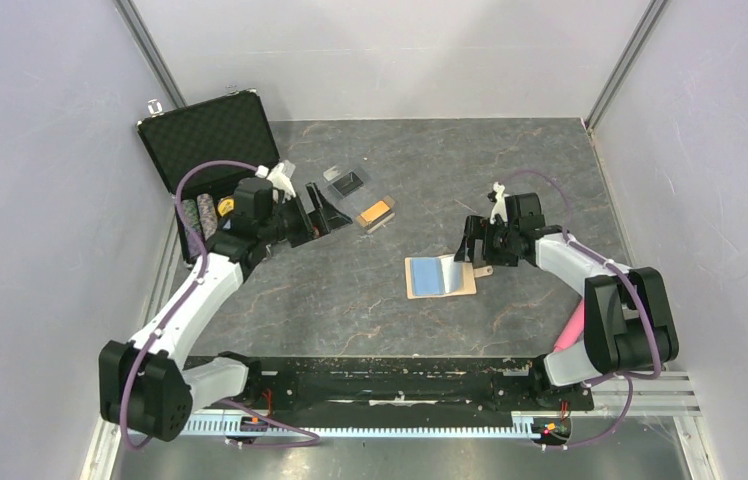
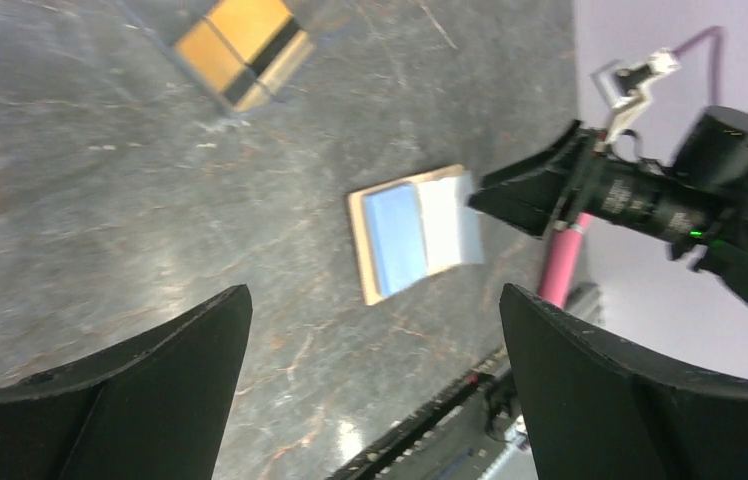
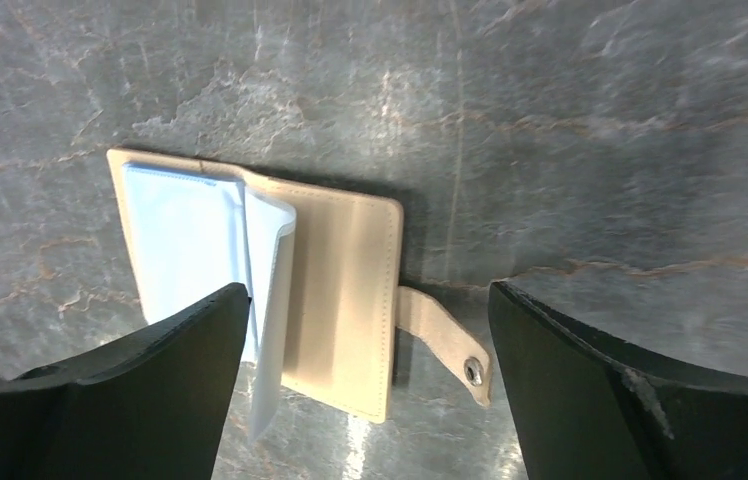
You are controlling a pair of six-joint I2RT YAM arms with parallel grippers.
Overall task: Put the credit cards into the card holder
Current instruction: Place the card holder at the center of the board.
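Observation:
The tan card holder [image 1: 439,275] lies open on the table's middle, blue lining up, snap tab [image 3: 445,342] to its right. It also shows in the left wrist view [image 2: 415,232] and the right wrist view [image 3: 340,290]. The gold-orange card [image 1: 376,212] lies in a clear sleeve behind it and shows in the left wrist view [image 2: 240,45]. The black card [image 1: 348,181] lies in another sleeve further back. My left gripper [image 1: 325,215] is open and empty, just left of the gold-orange card. My right gripper [image 1: 470,250] is open and empty over the holder's right edge.
A black foam-lined case [image 1: 212,140] stands open at the back left, with rolls of poker chips [image 1: 200,218] in its base. Grey walls close in left, right and back. A pink tool [image 1: 570,327] lies by the right arm's base.

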